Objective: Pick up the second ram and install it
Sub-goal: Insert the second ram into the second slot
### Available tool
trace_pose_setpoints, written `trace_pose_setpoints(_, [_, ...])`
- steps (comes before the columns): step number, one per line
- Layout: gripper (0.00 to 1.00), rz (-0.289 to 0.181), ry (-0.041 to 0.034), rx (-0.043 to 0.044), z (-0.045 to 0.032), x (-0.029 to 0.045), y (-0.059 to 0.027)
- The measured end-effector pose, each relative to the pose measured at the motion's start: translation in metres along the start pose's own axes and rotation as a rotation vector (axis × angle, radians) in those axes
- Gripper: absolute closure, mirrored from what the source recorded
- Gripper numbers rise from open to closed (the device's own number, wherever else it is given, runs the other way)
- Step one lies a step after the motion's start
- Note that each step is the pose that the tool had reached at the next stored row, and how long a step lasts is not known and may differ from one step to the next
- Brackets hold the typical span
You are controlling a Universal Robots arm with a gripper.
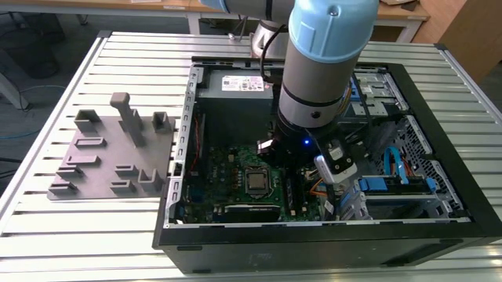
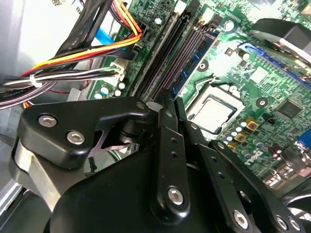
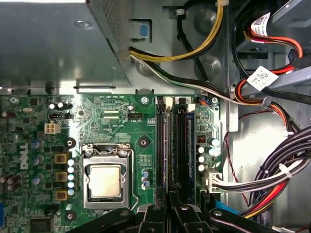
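The second ram point(image 2: 197, 56) is a thin blue-green board with dark chips. It stands on edge along the black memory slots point(image 3: 181, 145) of the green motherboard point(image 3: 116, 121). In the first wrist view the second ram point(image 3: 170, 145) shows as a thin pale line between the slots. My gripper point(image 2: 167, 99) is shut on the board's near end, its black fingers point(image 3: 158, 213) close together on either side of the board. In the exterior view my arm point(image 1: 318, 88) reaches down into the open computer case point(image 1: 314, 241), over the slots.
The processor socket point(image 3: 104, 180) lies beside the slots. Bundled cables point(image 3: 272, 170) run on the slots' other side. A metal power supply point(image 1: 235, 88) sits at the case's far end, and blue drive parts point(image 1: 392, 182) at the exterior view's right. A grey slotted block point(image 1: 110, 153) lies on the table at the exterior view's left.
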State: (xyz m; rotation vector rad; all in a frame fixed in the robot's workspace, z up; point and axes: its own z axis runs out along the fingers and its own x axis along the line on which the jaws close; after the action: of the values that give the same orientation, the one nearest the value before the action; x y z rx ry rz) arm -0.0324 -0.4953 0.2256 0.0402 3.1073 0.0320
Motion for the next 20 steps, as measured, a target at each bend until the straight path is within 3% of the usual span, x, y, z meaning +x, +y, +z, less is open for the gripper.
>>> trace_pose_setpoints(4, [0.86, 0.020, -0.0004, 0.0008, 0.0019, -0.0004, 0.0000])
trace_pose_setpoints(20, [0.86, 0.021, -0.0004, 0.0028, 0.0077, -0.0005, 0.0039])
